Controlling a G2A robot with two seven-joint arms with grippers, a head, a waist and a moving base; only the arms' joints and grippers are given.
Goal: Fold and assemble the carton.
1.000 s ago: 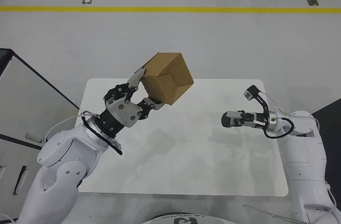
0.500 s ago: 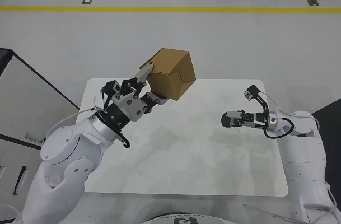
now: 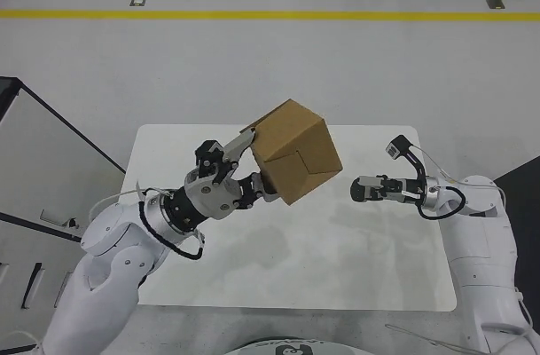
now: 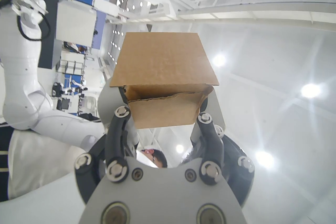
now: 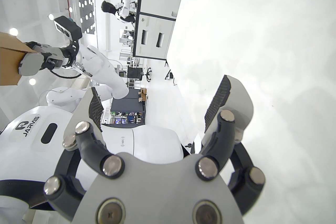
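Top view: the left gripper [image 3: 250, 169], clamped on the carton [image 3: 298, 151], has swung it aloft from the table's [image 3: 340, 257] far edge toward the unmoved right gripper [image 3: 356, 189]. Left wrist view: the gripped end's flap [image 4: 162, 114] looks unclosed. Right wrist view: those jaws gape empty, likely awaiting that flap.

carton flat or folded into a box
Folded into a box: the carton shows three joined faces, held tilted above the table by the left fingers.
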